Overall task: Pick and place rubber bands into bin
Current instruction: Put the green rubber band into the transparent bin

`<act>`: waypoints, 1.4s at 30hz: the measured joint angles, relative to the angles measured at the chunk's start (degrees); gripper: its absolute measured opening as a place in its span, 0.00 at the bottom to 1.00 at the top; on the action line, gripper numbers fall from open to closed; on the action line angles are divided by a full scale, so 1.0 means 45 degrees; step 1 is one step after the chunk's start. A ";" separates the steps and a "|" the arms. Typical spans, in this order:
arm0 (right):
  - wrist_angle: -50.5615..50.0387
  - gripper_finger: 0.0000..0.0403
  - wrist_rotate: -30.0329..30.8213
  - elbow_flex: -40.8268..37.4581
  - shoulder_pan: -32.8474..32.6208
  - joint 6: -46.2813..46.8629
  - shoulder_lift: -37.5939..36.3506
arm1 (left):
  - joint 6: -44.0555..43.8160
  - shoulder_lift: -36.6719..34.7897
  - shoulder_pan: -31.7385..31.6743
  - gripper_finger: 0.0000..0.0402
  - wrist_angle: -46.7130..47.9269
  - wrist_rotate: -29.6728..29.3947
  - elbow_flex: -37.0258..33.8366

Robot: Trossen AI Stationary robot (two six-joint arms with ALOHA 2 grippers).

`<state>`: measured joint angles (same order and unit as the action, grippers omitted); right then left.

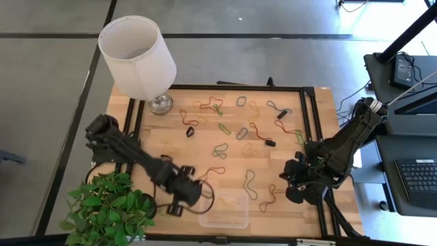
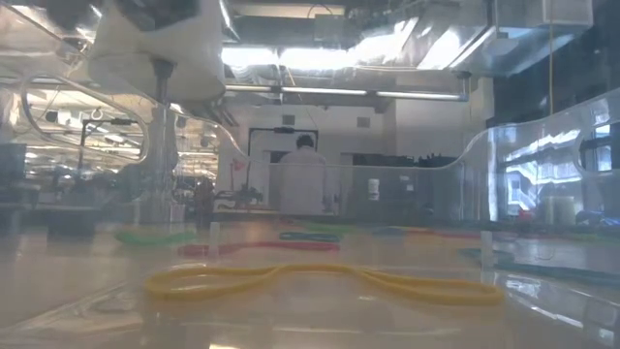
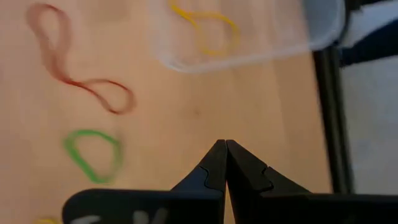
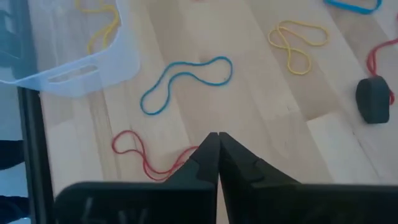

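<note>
Wooden table [image 1: 287, 164] scattered with rubber bands [image 1: 220, 127]; clear bin [image 1: 224, 209] at the near edge, one yellow band [image 3: 205, 28] inside. My left gripper [image 3: 225, 155] hangs just beside the bin, fingers pressed together, nothing held. My right gripper [image 4: 215, 148] sits over a red band [image 4: 144, 158], closed too, empty.

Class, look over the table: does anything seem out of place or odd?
Nothing looks damaged. Loose rubber bands lie scattered across the table, while the bin holds just one yellow band.
</note>
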<state>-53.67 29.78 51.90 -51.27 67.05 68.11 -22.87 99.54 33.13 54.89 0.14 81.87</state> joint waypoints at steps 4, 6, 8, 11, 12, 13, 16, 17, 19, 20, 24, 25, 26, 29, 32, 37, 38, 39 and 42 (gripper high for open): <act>-0.0261 0.03 -0.0002 0.0000 0.0010 -0.0008 0.0001 | -0.1197 0.0461 0.0789 0.02 0.0029 0.0184 0.0000; -0.0351 0.03 0.0005 0.0000 0.0010 -0.0011 0.0001 | -0.1860 0.0764 0.0991 0.05 0.0030 0.0386 0.0000; -0.0348 0.03 0.0003 0.0000 0.0010 -0.0030 0.0001 | -0.2271 0.1149 0.1079 0.10 0.0016 0.0687 0.0010; -0.0350 0.03 0.0007 0.0000 0.0010 -0.0044 0.0004 | -0.2496 0.1829 0.1106 0.19 0.0054 0.1608 0.0010; -0.0347 0.03 0.0006 0.0000 0.0010 -0.0047 0.0006 | -0.2592 0.2066 0.1106 0.22 0.0052 0.1907 0.0010; -0.0346 0.03 0.0006 0.0000 0.0010 -0.0047 0.0006 | -0.2728 0.2318 0.1106 0.25 0.0062 0.2072 0.0010; -0.0341 0.03 0.0006 0.0000 0.0010 -0.0031 0.0006 | -0.2995 0.2969 0.1106 0.32 0.0156 0.2451 0.0010; -0.0341 0.03 0.0008 0.0000 0.0010 -0.0030 0.0006 | -0.2992 0.3143 0.1106 0.34 0.0162 0.2548 0.0010; -0.0341 0.03 0.0011 0.0000 0.0010 -0.0030 0.0006 | -0.2992 0.3463 0.1106 0.37 0.0296 0.2551 0.0010; -0.0337 0.03 0.0011 0.0002 0.0010 -0.0030 0.0006 | -0.2992 0.3585 0.1106 0.38 0.0373 0.2532 0.0010; -0.0336 0.03 0.0011 0.0005 0.0010 -0.0039 0.0006 | -0.2911 0.3957 0.1117 0.41 0.0911 0.2540 0.0010; -0.0336 0.03 0.0015 0.0005 0.0010 -0.0039 0.0006 | -0.2861 0.3990 0.1128 0.41 0.0919 0.2534 0.0010; -0.0341 0.03 0.0025 0.0005 0.0010 -0.0044 0.0006 | -0.2781 0.3992 0.1152 0.41 0.0940 0.2527 0.0010; -0.0433 0.03 0.0025 0.0005 0.0010 -0.0097 0.0006 | -0.2653 0.3978 0.1203 0.40 0.0972 0.2510 0.0010; -0.0467 0.03 0.0032 0.0005 0.0010 -0.0400 0.0006 | -0.2652 0.3999 0.1322 0.39 0.1205 0.2086 0.0010; -0.0447 0.03 0.0040 0.0005 0.0010 -0.0632 0.0006 | -0.2536 0.4429 0.1519 0.34 0.1210 0.1812 0.0053; -0.0448 0.03 0.0040 0.0005 0.0010 -0.0632 0.0006 | -0.2535 0.4524 0.1550 0.33 0.1261 0.1773 0.0057; -0.0448 0.03 0.0040 0.0005 0.0010 -0.0632 0.0006 | -0.2537 0.4596 0.1583 0.31 0.1291 0.1728 0.0071; -0.0446 0.03 0.0046 0.0010 0.0007 -0.0638 0.0006 | -0.2540 0.4622 0.1656 0.23 0.1306 0.1478 0.0051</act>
<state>-55.67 29.98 51.94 -51.24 64.18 68.14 -34.30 120.35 40.58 60.77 6.79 82.09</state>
